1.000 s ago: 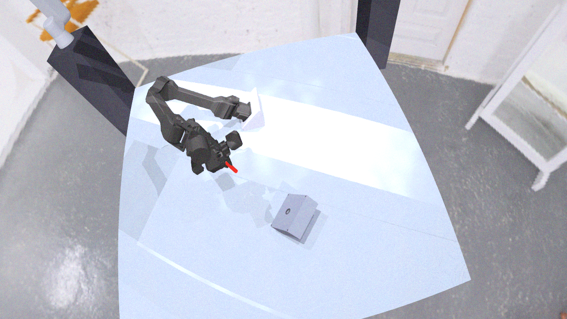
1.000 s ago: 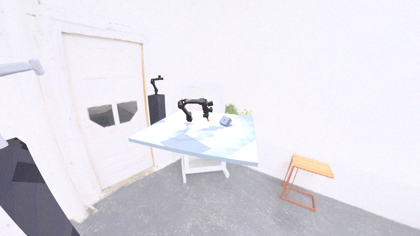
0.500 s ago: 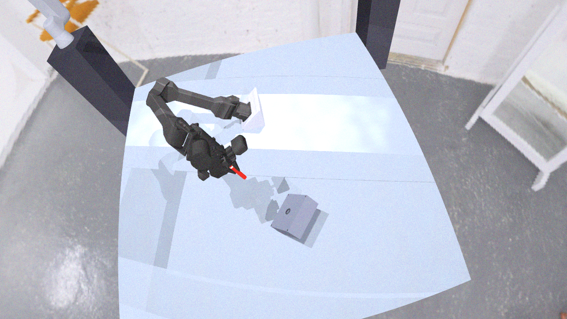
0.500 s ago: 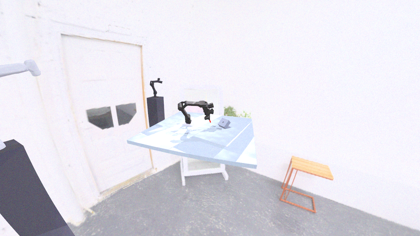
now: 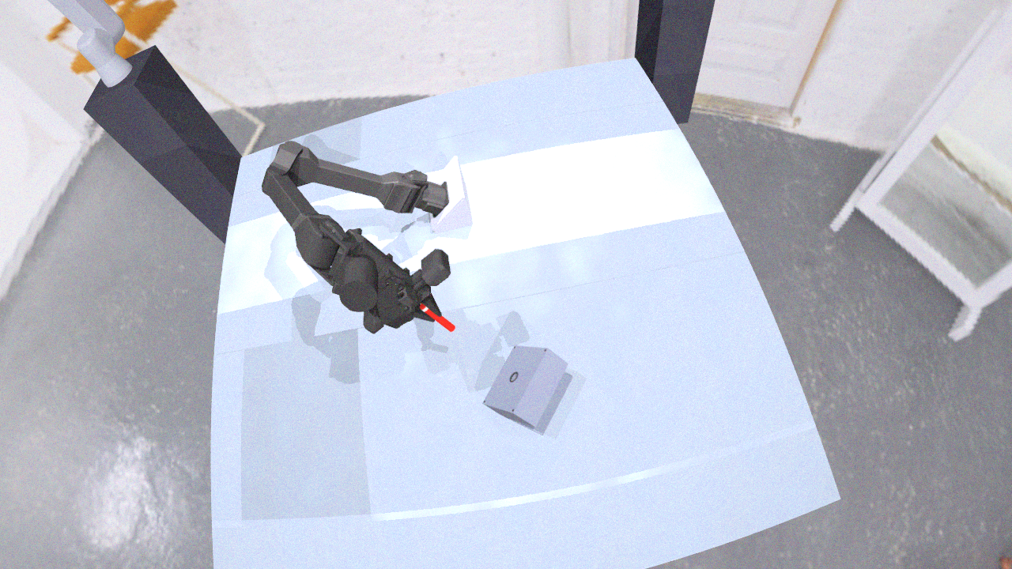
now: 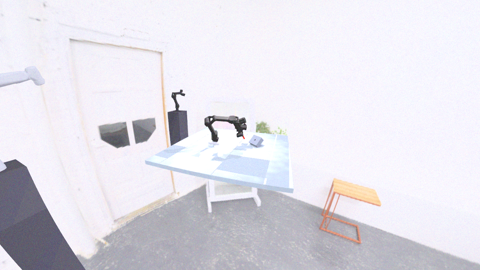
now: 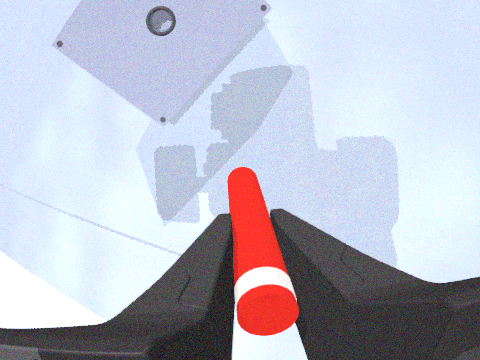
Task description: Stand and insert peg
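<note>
The dark, angular end effector [image 5: 430, 311] [image 6: 240, 135] [image 7: 251, 223] grips a smooth, round red peg [image 5: 439, 318] [image 6: 243, 137] [image 7: 255, 240] between its tapered fingers. The peg tilts above the desk [image 5: 636, 339] [image 6: 245, 164], its white band [image 7: 263, 278] near the fingers and its plain end pointing away. Near that end, apart from it, sits a matte grey block [image 5: 530, 386] [image 6: 256, 141] [image 7: 115, 50], its sloped face pierced by a dark-rimmed round hole [image 5: 513, 377] [image 6: 254, 139] [image 7: 161, 21]. The desk is pale blue, streaked with bright light and angular shadows.
</note>
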Robot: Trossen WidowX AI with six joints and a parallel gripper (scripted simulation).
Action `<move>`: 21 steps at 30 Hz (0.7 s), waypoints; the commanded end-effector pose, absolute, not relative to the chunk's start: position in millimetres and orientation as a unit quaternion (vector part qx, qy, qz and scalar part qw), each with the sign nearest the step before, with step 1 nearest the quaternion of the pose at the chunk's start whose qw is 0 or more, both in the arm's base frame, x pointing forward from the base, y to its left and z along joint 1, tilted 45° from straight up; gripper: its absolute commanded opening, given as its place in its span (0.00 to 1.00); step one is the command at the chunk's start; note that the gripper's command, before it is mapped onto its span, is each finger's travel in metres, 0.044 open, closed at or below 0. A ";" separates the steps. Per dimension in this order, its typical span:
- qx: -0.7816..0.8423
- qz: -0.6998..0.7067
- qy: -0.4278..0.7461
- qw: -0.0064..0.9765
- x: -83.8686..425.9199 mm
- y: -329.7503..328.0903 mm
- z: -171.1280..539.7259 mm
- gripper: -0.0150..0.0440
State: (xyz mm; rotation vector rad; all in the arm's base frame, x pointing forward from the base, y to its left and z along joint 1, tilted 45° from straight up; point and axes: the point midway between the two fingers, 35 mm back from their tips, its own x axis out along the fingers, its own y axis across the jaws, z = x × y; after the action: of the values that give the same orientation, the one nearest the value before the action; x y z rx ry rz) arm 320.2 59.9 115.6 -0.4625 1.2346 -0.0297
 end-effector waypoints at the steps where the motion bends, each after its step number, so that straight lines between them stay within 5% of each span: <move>1: -0.209 -0.003 0.567 0.797 328.4 65.8 113.0 0.25; 21: -0.172 0.041 0.521 0.835 365.8 91.1 106.3 0.25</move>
State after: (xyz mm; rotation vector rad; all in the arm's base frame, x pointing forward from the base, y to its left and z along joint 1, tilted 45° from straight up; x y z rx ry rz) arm 361.0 87.7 107.7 -0.3674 1.1125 0.0707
